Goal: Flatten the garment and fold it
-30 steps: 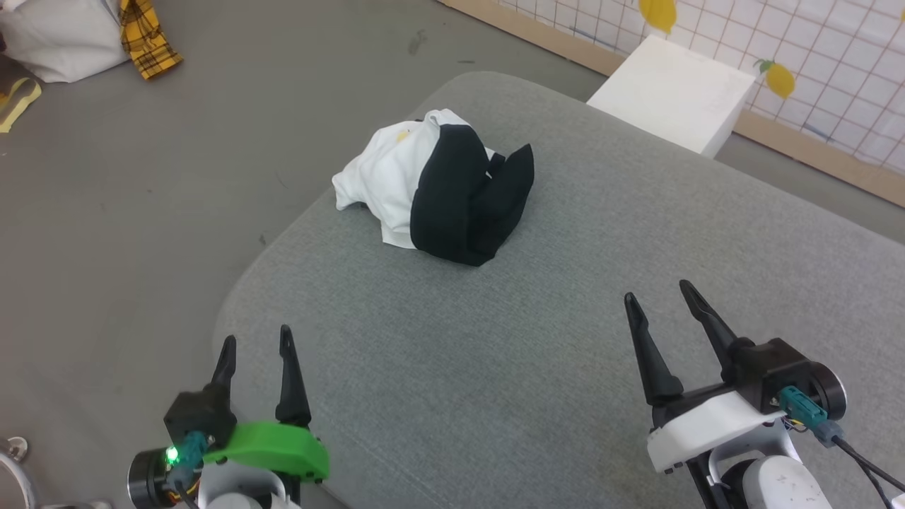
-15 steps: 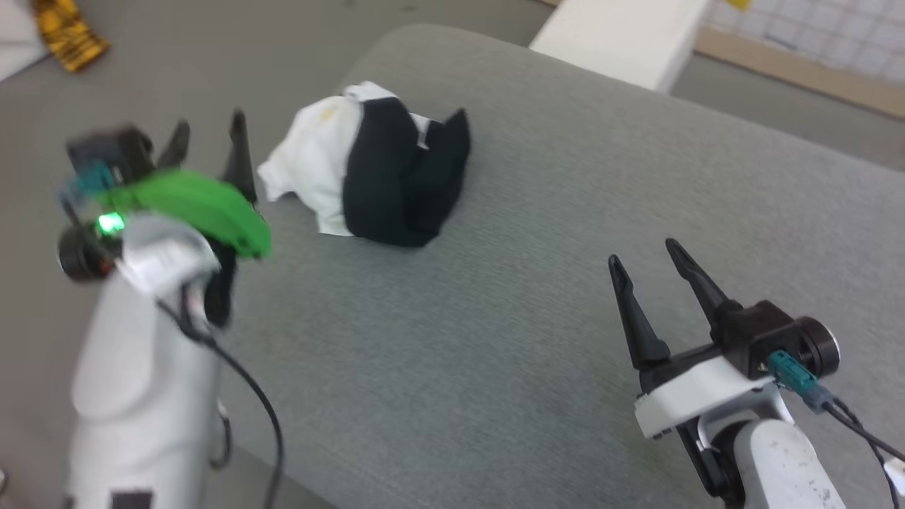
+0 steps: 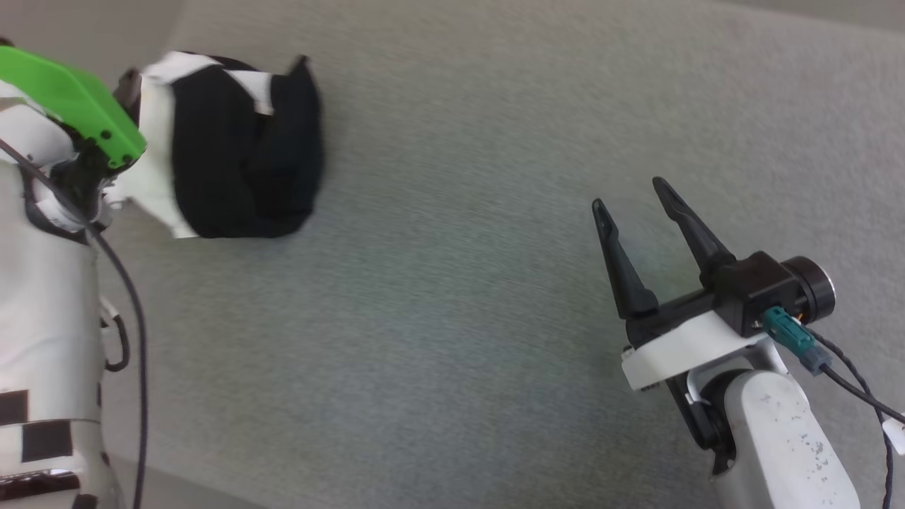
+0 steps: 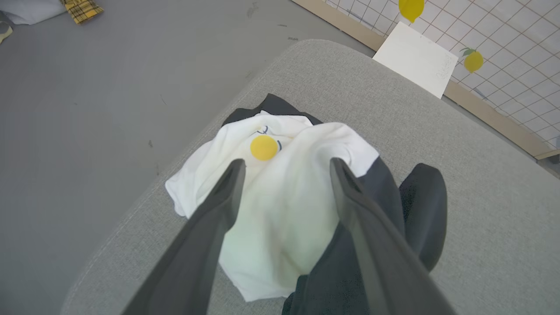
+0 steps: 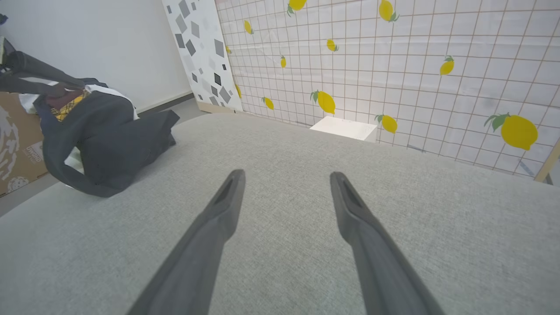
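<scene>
The garment [image 4: 280, 210] lies crumpled near the rounded corner of a grey cushioned surface [image 3: 495, 297]. Its white body shows a round yellow print [image 4: 264, 147], and the black sleeves bunch on its right. My left gripper [image 4: 287, 162] hovers open just over the white part, both fingers over the heap; whether it touches the cloth I cannot tell. In the head view the garment [image 3: 240, 155] sits at the upper left, partly behind my left wrist's green cover [image 3: 71, 99]. My right gripper [image 3: 628, 194] stands open and empty over bare cushion, far to the garment's right.
A white box [image 4: 413, 57] stands on the floor beyond the cushion, against a lemon-patterned tiled wall [image 5: 393, 65]. Grey floor [image 4: 87, 109] lies past the cushion's left edge. A cardboard box [image 5: 17, 144] and a yellow plaid cloth [image 4: 83, 8] lie farther off.
My left arm has swung forward from the near edge to over the garment, still open. The head camera has tilted down, shifting the whole picture. The right gripper has moved a little sideways and down.
</scene>
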Controlling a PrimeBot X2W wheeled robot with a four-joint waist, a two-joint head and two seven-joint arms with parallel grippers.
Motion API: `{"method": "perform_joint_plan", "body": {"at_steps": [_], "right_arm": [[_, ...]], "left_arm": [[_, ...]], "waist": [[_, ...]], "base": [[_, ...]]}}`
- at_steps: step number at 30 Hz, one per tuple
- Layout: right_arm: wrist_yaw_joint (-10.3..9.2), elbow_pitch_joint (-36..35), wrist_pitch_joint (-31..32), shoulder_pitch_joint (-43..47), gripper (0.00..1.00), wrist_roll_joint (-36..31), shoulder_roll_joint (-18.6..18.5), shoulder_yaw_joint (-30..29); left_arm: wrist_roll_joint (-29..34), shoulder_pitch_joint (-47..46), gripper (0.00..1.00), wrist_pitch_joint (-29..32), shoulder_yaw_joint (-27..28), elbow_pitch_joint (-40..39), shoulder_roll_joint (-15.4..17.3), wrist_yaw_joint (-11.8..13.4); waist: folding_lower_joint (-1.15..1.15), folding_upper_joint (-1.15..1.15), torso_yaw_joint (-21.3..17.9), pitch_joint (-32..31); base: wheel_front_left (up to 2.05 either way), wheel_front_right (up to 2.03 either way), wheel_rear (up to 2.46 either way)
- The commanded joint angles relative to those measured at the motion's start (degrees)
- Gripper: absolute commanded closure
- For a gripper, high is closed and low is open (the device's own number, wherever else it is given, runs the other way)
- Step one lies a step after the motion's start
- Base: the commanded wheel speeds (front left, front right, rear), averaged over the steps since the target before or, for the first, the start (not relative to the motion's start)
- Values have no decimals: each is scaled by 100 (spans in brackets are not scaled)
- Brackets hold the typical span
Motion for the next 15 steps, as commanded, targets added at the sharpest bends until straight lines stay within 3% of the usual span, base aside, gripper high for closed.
{"method": "perform_joint_plan", "body": {"at_steps": [1, 7, 12, 13, 15], "right_arm": [[-10, 4, -45, -99, 0, -25, -6, 20], [-10, 125, -188, -255, 0, 55, -6, 23], [-10, 286, -295, -313, 0, 92, -6, 39], [-10, 315, -316, -317, 0, 98, -6, 23], [-10, 368, -346, -311, 0, 119, -6, -2]], "left_arm": [[-100, -43, 0, 182, 68, 66, 84, 116], [-252, 326, 0, 1265, 211, 172, 265, 612], [-356, 841, 0, 2079, 177, -77, 336, 784], [-371, 958, 25, 2248, 153, -203, 356, 795], [-324, 1130, 100, 2291, 127, -512, 463, 768]], "waist": [[-1, 48, -778, 805], [-1, 48, -997, 1029], [-1, 48, -1063, 962], [-1, 48, -1057, 915], [-1, 48, -1045, 800]], "base": [[0, 0, 0], [0, 0, 0], [0, 0, 0], [0, 0, 0], [0, 0, 0]]}}
